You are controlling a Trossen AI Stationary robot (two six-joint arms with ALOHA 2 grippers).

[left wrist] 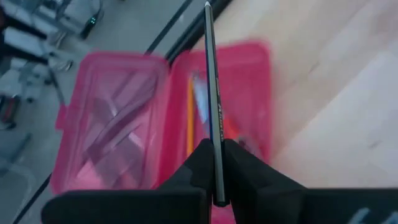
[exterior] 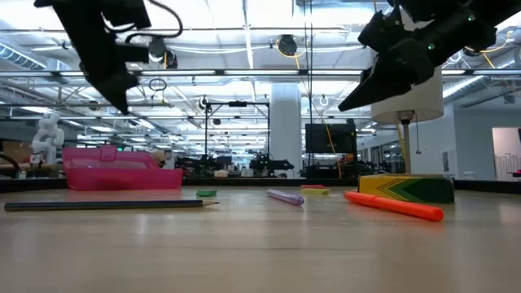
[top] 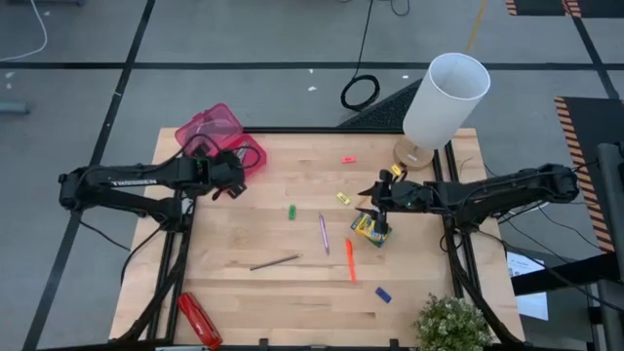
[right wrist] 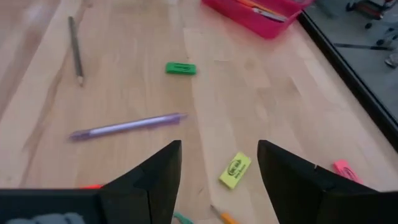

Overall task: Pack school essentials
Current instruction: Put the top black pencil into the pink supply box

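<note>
Overhead, the left gripper (left wrist: 217, 177) pinches a thin pencil (left wrist: 211, 93) above the open pink case (left wrist: 124, 124) at the table's (top: 292, 292) far-left corner, while the right gripper (right wrist: 219, 163), fingers spread, hangs over the crayon box (top: 368, 230) near the yellow eraser (right wrist: 234, 170).

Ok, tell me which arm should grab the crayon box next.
Right. The right gripper hangs open almost directly above the crayon box, while the left gripper is shut on a pencil over the pink case across the table.
</note>
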